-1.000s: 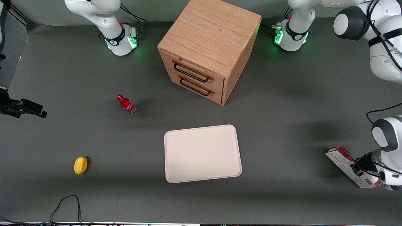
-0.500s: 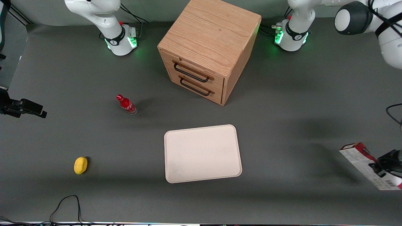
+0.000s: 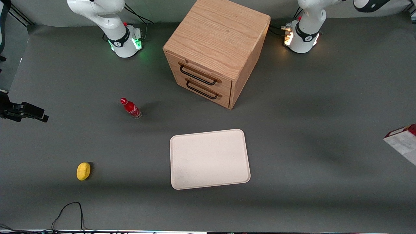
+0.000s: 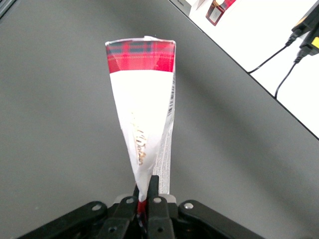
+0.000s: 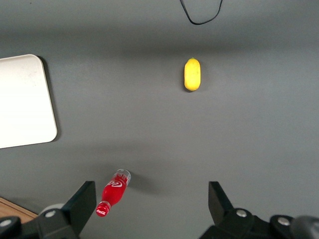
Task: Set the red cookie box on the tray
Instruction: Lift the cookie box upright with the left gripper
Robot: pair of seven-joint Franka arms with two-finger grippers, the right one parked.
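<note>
Red cookie box (image 4: pixel 142 107) pinched in claw (image 4: pixel 147 191), raised above desk (image 3: pixel 325 107) at working arm's end; tray (image 3: pixel 209 159) well apart, transfer and placement left.

long red-and-white cookie box (image 3: pixel 403 143) cut off by front view's edge, well apart from cream tray (image 3: pixel 209 159) | gripper (image 4: pixel 147 191) unseen there

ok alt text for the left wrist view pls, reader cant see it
The gripper is shut on the middle of the red cookie box, which is held in the air and points away from the camera, its red tartan end farthest off. Under it lies the dark grey table, whose edge meets a pale floor with black cables.
</note>
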